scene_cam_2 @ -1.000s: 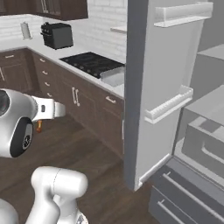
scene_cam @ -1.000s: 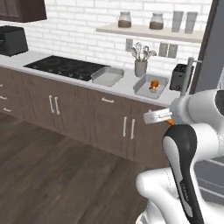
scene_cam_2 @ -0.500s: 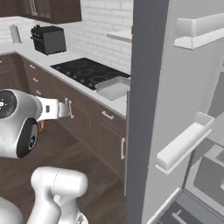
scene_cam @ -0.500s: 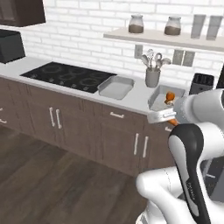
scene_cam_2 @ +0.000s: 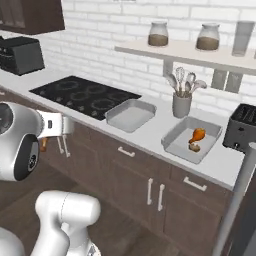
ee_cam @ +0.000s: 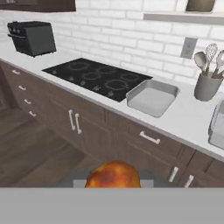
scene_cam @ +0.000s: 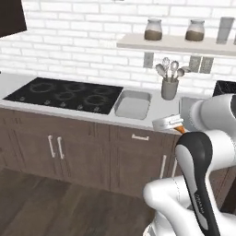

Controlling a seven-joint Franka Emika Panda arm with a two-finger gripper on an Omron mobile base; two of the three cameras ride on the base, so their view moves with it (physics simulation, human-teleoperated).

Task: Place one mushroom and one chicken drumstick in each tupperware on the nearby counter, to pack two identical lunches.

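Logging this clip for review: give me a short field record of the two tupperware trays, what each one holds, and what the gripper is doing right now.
left tupperware: empty, on the counter beside the stovetop
right tupperware: holds one chicken drumstick and one mushroom
gripper: shut on a second drumstick, off the counter's front edge
left to pack: left tupperware needs both items

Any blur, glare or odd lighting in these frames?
Left base view: flat, even light, soft detail on the stovetop, no glare. Right base view: crisp enough to read the drumstick in the right tupperware. Hand view: the held drumstick is close and blurry.
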